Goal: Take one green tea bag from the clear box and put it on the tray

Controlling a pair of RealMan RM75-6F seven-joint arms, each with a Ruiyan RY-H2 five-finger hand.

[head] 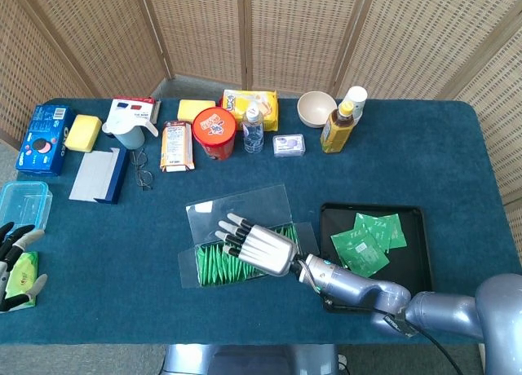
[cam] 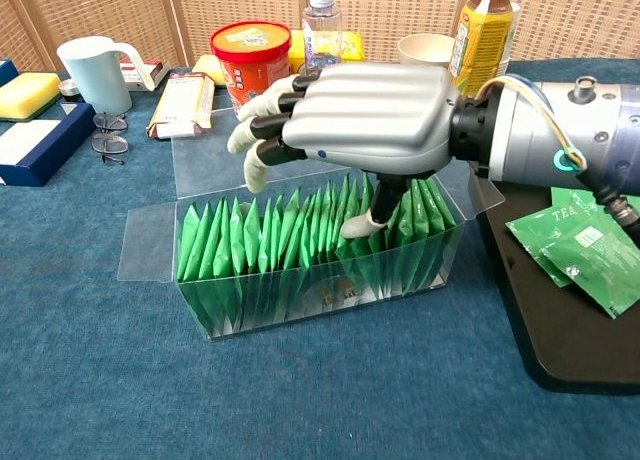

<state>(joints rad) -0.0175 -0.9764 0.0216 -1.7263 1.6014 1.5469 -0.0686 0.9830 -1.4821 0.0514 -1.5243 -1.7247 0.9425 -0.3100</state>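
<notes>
risk notes: thumb in the tea bag row, no bag grasped yet

the right hand (cam: 365, 115) hovers over the clear box (cam: 300, 255), fingers spread forward and holding nothing; only the thumb reaches down into the row of green tea bags (cam: 290, 245), right of centre. no bag is pinched. the left hand (head: 16, 257) hovers at the far left table edge, fingers loosely apart, above a small green packet (head: 20, 275).

likely faults:
- the bags stand tightly packed, so a pinch may catch two or more, or none.
- the thin box is light; a sideways thumb push may slide or tip it, and its open flaps may snag the fingers.
- a weak pinch may drop the bag before the tray (head: 420, 253) to the right, where three bags (head: 367, 238) already lie.
</notes>
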